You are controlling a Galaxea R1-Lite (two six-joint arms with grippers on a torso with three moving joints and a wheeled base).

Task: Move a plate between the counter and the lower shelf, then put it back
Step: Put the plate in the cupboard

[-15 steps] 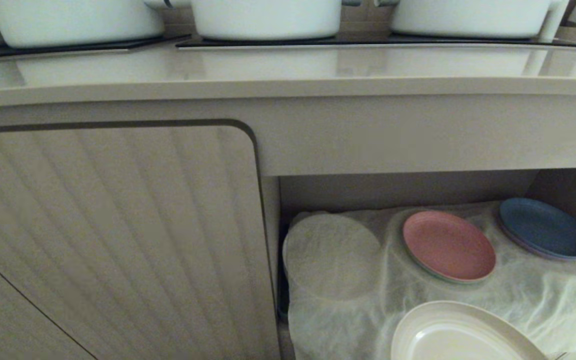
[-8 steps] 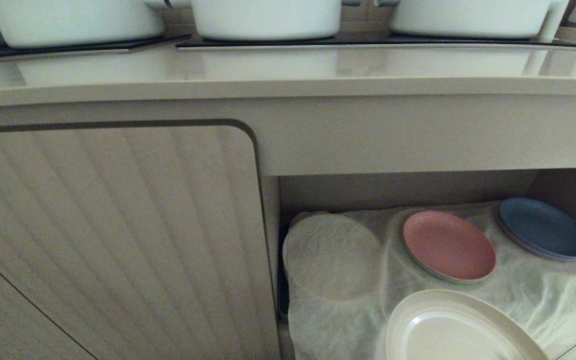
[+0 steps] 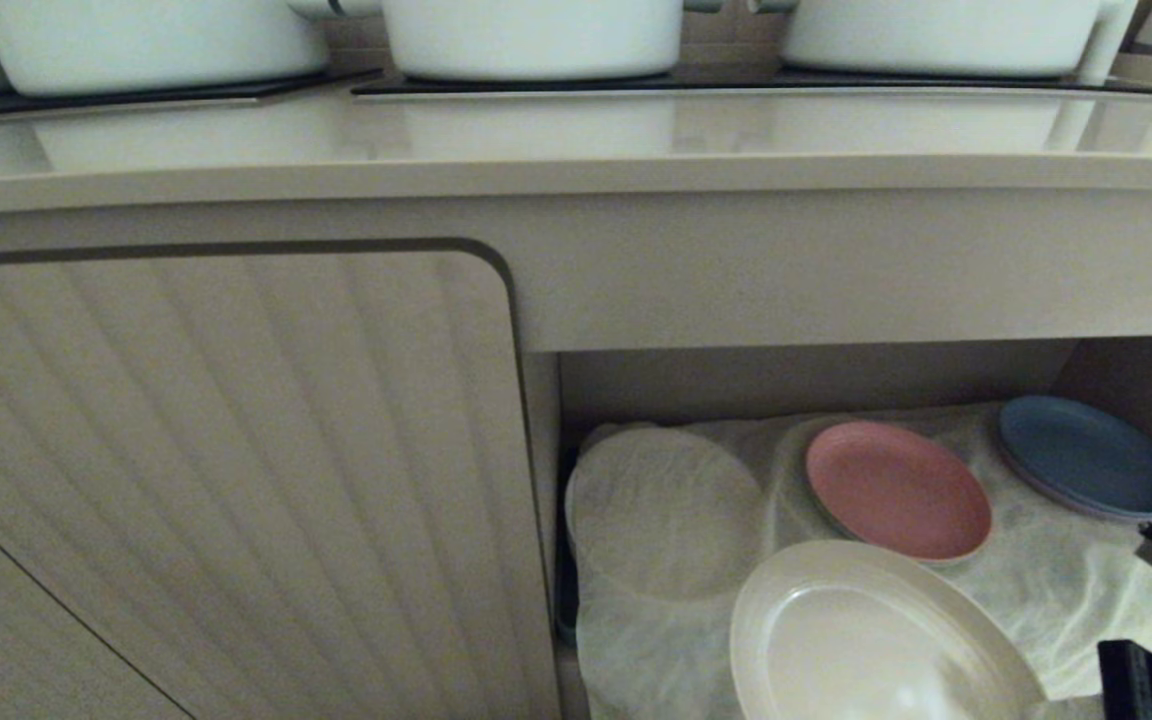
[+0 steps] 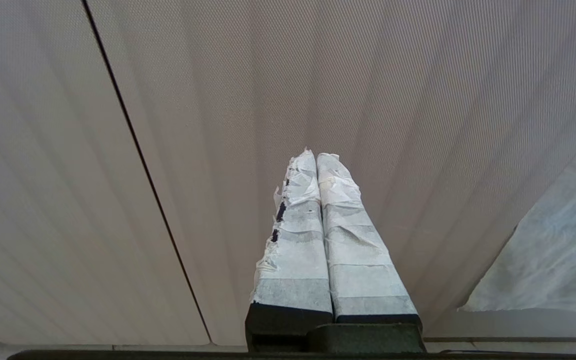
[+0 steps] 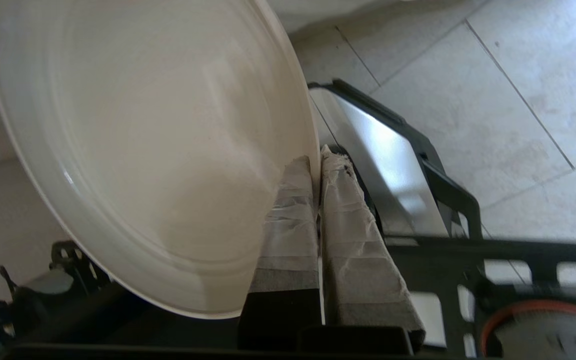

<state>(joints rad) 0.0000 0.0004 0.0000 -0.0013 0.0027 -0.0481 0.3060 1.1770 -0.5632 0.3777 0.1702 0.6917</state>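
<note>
The cream plate (image 3: 876, 640) hangs tilted at the front of the lower shelf (image 3: 1066, 590), over its wrinkled whitish cloth. In the right wrist view my right gripper (image 5: 316, 160) is shut on the plate (image 5: 143, 150), with the rim pinched between the two taped fingers. Dark parts of the right arm (image 3: 1151, 685) show at the lower right edge of the head view. The beige counter (image 3: 576, 140) runs across above the shelf. My left gripper (image 4: 315, 156) is shut and empty, parked in front of the ribbed cabinet door (image 4: 418, 100).
A pink plate (image 3: 896, 490) and a blue plate (image 3: 1086, 455) lie on the cloth further back. A round hump (image 3: 666, 510) rises at the shelf's left. White pots (image 3: 536, 35) stand on the counter's black panels. The closed ribbed door (image 3: 226, 480) flanks the shelf.
The plate has risen and shifted left in the head view, showing more of itself. Parts of the right arm have come into view at the lower right edge.
</note>
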